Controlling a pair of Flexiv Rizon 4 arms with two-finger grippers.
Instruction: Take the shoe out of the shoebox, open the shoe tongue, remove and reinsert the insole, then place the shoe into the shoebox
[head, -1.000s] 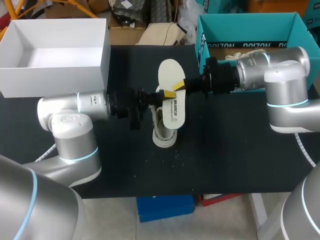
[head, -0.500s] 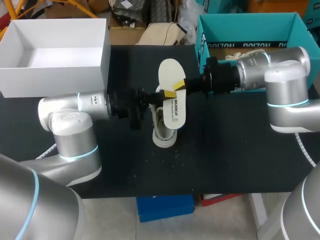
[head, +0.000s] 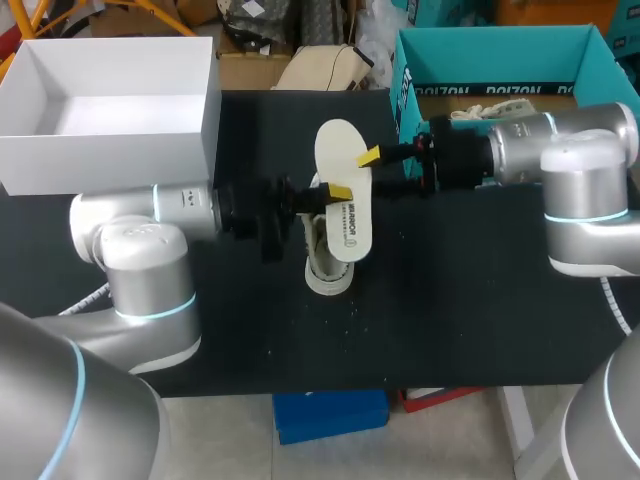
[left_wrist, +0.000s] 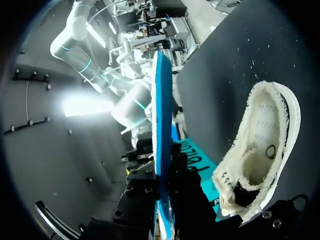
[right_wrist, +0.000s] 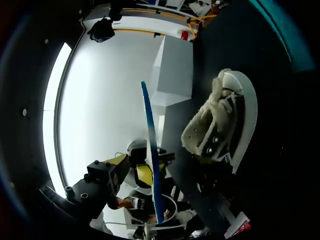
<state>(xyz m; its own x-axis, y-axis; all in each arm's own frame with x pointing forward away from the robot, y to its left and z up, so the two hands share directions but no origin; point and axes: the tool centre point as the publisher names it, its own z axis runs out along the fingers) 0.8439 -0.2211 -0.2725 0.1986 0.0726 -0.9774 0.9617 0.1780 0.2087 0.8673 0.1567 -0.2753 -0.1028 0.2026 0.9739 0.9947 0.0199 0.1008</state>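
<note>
The shoe (head: 325, 255) lies out on the worktop (head: 450, 320). Its insole (head: 338, 140) is out and hangs just above the shoe, with the left claw (head: 335, 190) clamped on it. The right claw (head: 385, 172) stands beside the insole, fingers apart. Reinserting and boxing probably remain.

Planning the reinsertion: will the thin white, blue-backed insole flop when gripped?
Probably not much: the thin white, blue-backed insole looks straight edge-on, held by the left end effector. Likely light, being so thin. It may bend if pushed against the cream knitted shoe.
</note>
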